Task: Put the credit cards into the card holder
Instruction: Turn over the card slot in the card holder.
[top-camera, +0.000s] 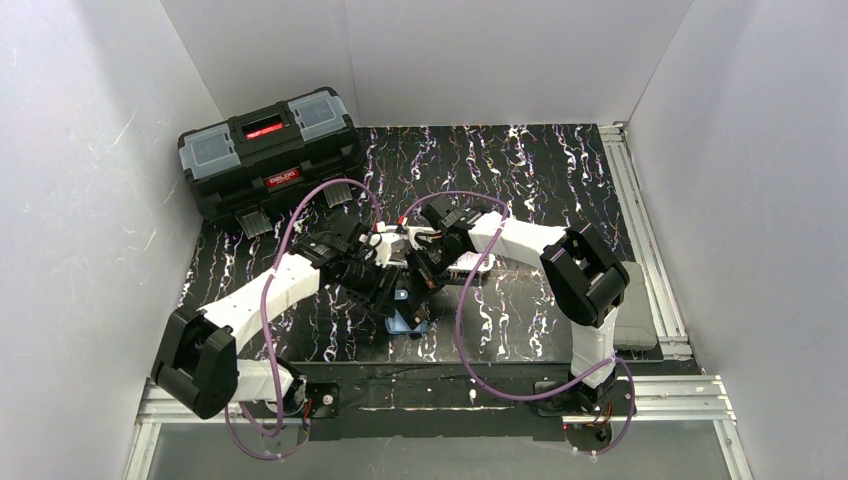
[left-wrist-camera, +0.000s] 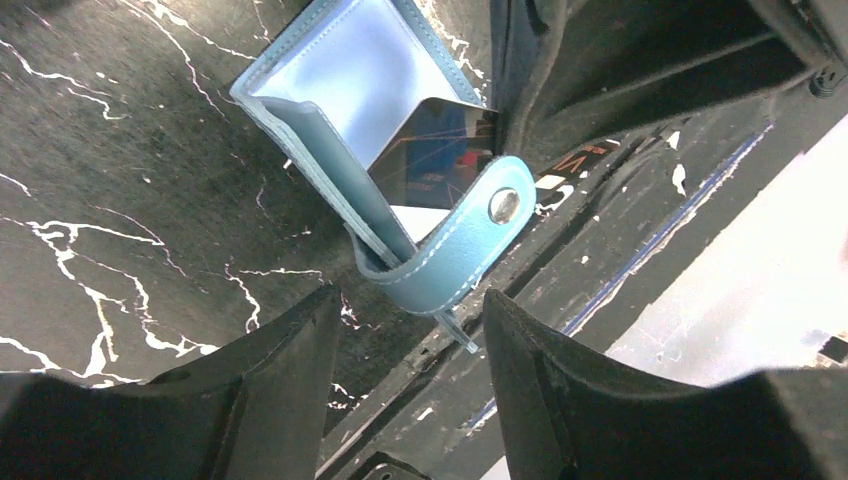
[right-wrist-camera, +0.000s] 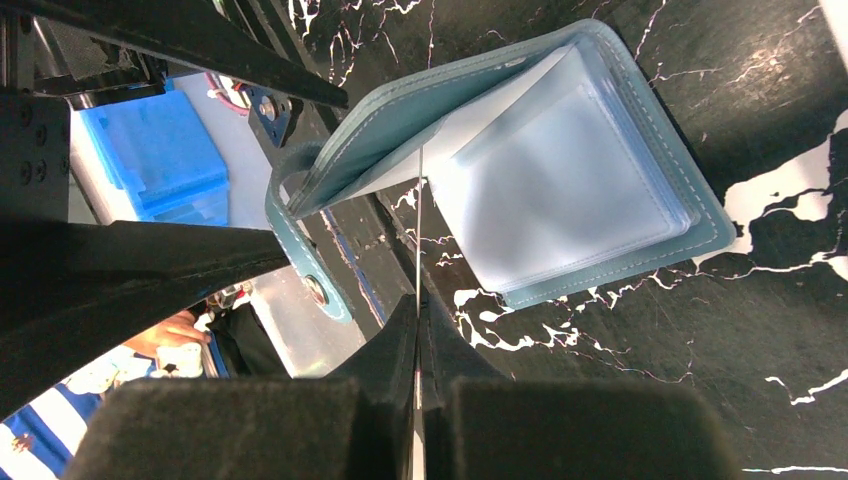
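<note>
Your two arms meet over the near middle of the marbled black table (top-camera: 560, 170), where the teal card holder (right-wrist-camera: 590, 150) lies open like a booklet, one half flat with its clear sleeves facing up, the other cover tilted up. Your right tool (right-wrist-camera: 418, 318) is clenched on a credit card (right-wrist-camera: 419, 230), seen edge-on from the right wrist as a thin line, its far end reaching in between the tilted cover and the sleeves. From the left wrist, that card shows a dark, glossy face inside the holder. Your left tool (left-wrist-camera: 410, 320) stands with its jaws apart, grasping nothing. The holder's snap-button tab (left-wrist-camera: 470, 240) curls just ahead of the gap between the fingertips, and you cannot tell whether either pad touches it. A black toolbox (top-camera: 270, 160) with grey lid trays sits at the far left corner of the table, well apart from the work.
</note>
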